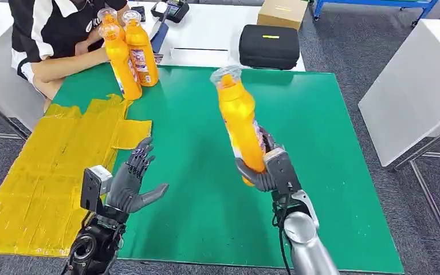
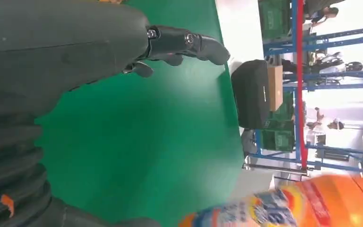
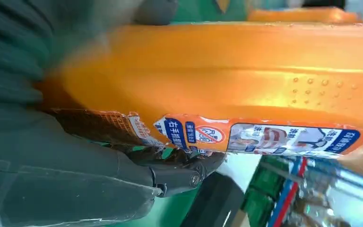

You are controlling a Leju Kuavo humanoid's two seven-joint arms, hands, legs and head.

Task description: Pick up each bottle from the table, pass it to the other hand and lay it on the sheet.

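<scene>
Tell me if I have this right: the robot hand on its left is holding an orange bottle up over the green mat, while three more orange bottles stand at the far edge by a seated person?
Not quite: the right robot hand holds the orange bottle above the green mat, as the head view shows. The left robot hand is open and holds nothing. The three other bottles do stand at the far edge by the seated person.
</scene>
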